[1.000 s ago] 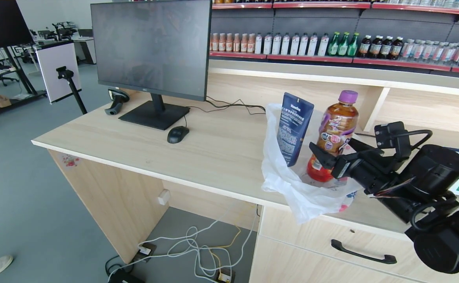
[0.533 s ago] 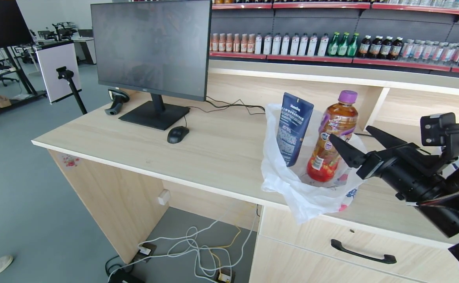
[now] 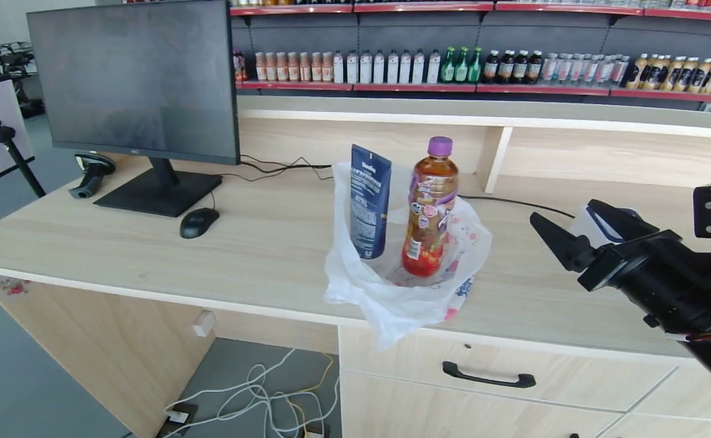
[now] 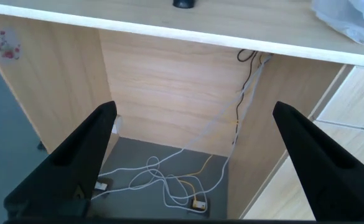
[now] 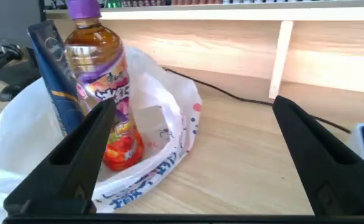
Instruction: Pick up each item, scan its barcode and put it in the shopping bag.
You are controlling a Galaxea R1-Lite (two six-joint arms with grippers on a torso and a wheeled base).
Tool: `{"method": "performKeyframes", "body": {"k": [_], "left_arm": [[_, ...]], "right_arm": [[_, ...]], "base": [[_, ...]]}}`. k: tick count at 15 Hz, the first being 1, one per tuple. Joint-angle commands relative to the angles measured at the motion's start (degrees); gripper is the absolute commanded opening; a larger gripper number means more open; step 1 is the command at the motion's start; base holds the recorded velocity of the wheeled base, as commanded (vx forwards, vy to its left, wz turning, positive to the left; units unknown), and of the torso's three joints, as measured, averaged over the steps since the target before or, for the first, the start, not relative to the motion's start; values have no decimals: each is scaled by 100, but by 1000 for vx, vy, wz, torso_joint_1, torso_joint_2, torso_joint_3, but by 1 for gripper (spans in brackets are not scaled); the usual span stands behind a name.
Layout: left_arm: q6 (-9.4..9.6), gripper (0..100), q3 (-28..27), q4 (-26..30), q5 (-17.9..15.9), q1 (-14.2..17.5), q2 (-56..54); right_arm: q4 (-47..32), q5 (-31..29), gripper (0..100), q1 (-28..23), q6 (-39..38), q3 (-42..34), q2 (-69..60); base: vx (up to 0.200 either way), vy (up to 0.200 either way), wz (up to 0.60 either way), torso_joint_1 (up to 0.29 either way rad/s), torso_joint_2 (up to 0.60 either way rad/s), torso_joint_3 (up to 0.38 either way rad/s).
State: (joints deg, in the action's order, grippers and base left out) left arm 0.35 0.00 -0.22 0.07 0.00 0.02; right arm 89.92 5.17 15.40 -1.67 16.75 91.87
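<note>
Withdrawn from the bottle (image 3: 429,210), right pincer (image 3: 561,211) gapes — left pincer (image 4: 194,111), spread, faces floor cables (image 4: 169,182).

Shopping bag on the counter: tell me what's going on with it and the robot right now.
The bag sits open on the counter with a bottle and a blue pouch standing upright inside it. The right gripper hovers open and empty to the right of the bag, apart from it. The left gripper is open too, held low facing the space under the counter, holding nothing.
</note>
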Motion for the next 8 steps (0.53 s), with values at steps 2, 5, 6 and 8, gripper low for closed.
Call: {"method": "performKeyframes", "body": {"k": [2, 5, 6, 8], "left_arm": [[0, 100, 0, -4, 1, 0, -2], [0, 100, 0, -4, 1, 9, -2], [9, 100, 0, -4, 1, 0, -2], [9, 100, 0, -4, 1, 0, -2]], "right_arm": [[8, 2, 100, 7, 9, -31, -90], [8, 2, 100, 7, 0, -198, -196], [8, 2, 100, 7, 9, -242, -231], [8, 2, 100, 7, 9, -251, -266]], "base": [[0, -200, 0, -2, 0, -2], [0, -200, 0, -1, 1, 1], [0, -200, 0, 2, 7, 2], [0, -200, 0, 7, 5, 5]]}}
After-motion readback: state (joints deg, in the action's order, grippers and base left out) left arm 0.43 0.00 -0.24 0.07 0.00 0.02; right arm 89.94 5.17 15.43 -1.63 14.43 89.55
